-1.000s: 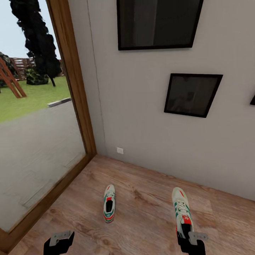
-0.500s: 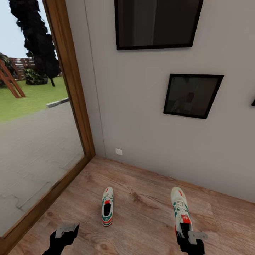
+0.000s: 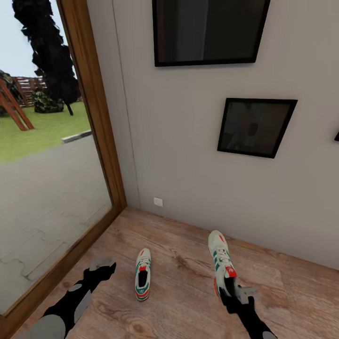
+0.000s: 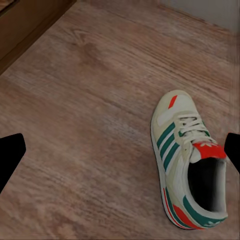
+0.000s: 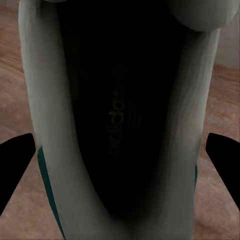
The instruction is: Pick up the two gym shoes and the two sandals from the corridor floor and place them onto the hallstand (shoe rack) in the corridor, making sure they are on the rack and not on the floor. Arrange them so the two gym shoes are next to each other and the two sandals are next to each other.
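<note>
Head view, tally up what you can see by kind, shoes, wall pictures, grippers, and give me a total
Gym shoes: 2 (left shoe, right shoe)
Framed pictures: 2 fully seen (upper picture, lower picture)
Grippers: 2 (left gripper, right gripper)
Total: 6

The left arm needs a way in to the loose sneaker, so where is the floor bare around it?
Bare planks lie between the left gripper and the loose gym shoe, and between it and the second gym shoe, at the right gripper. The strip along the wall is free too.
</note>
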Available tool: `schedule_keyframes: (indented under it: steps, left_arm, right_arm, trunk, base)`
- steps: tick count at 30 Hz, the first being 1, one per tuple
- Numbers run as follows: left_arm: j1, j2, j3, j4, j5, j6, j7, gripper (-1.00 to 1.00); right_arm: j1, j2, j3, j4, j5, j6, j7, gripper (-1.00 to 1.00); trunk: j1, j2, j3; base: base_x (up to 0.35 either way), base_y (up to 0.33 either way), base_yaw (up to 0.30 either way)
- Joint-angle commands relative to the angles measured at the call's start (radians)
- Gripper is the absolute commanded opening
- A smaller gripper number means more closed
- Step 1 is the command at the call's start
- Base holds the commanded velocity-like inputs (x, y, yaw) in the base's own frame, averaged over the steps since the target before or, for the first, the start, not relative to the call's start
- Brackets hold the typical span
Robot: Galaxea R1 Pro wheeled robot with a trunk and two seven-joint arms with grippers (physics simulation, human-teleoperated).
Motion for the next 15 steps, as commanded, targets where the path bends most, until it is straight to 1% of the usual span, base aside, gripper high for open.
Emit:
schedule_keyframes:
  steps: [1, 3, 4, 7, 8, 10, 11, 12, 14, 15]
  left_arm:
    - [-0.018, -0.003, 0.008, 0.001, 0.001, 0.010, -0.009, 1.00]
    - [-0.032, -0.004, 0.008, 0.000, 0.000, 0.018, -0.009, 1.00]
    - [-0.044, -0.005, 0.008, 0.000, 0.000, 0.023, -0.008, 1.00]
    - [-0.056, -0.005, 0.008, 0.001, -0.001, 0.028, -0.008, 1.00]
    - [-0.061, -0.006, 0.008, 0.001, -0.001, 0.030, -0.008, 1.00]
    - [-0.064, -0.006, 0.008, 0.001, -0.001, 0.031, -0.008, 1.00]
    - [-0.065, -0.006, 0.008, 0.001, -0.001, 0.031, -0.008, 1.00]
    - [-0.066, -0.006, 0.008, 0.001, -0.001, 0.031, -0.008, 1.00]
    - [-0.067, -0.006, 0.007, 0.001, -0.001, 0.029, -0.008, 1.00]
    - [-0.067, -0.006, 0.007, 0.001, -0.001, 0.026, -0.008, 1.00]
  right_arm:
    - [0.000, -0.001, 0.005, -0.039, -0.009, 0.003, 0.016, -1.00]
    - [0.000, -0.001, 0.005, -0.077, -0.009, 0.014, 0.026, -1.00]
    - [0.000, -0.001, 0.005, -0.111, -0.009, 0.031, 0.036, -1.00]
    - [0.000, -0.001, 0.005, -0.163, -0.009, 0.070, 0.053, -1.00]
    - [0.000, -0.002, 0.006, -0.199, -0.009, 0.103, 0.069, -1.00]
    - [0.000, -0.002, 0.006, -0.236, -0.009, 0.138, 0.090, -1.00]
    - [0.000, -0.002, 0.006, -0.256, -0.009, 0.157, 0.103, -1.00]
    - [0.000, -0.002, 0.006, -0.295, -0.009, 0.193, 0.134, -1.00]
    - [0.000, -0.003, 0.007, -0.328, -0.009, 0.229, 0.166, -1.00]
    - [0.000, -0.003, 0.008, -0.353, -0.009, 0.262, 0.195, -1.00]
  trunk:
    - [0.000, 0.000, -0.001]
    - [0.000, 0.000, -0.001]
    - [0.000, 0.000, -0.001]
    - [0.000, 0.000, -0.001]
    - [0.000, 0.000, -0.001]
    - [0.000, 0.000, -0.001]
    - [0.000, 0.000, -0.001]
    - [0.000, 0.000, -0.001]
    - [0.000, 0.000, -0.001]
    - [0.000, 0.000, -0.001]
  base:
    - [0.000, 0.000, 0.000]
    - [0.000, 0.000, 0.000]
    - [0.000, 0.000, 0.000]
    - [0.000, 0.000, 0.000]
    - [0.000, 0.000, 0.000]
    - [0.000, 0.000, 0.000]
    - [0.000, 0.000, 0.000]
    - [0.000, 0.000, 0.000]
    - [0.000, 0.000, 0.000]
    - [0.000, 0.000, 0.000]
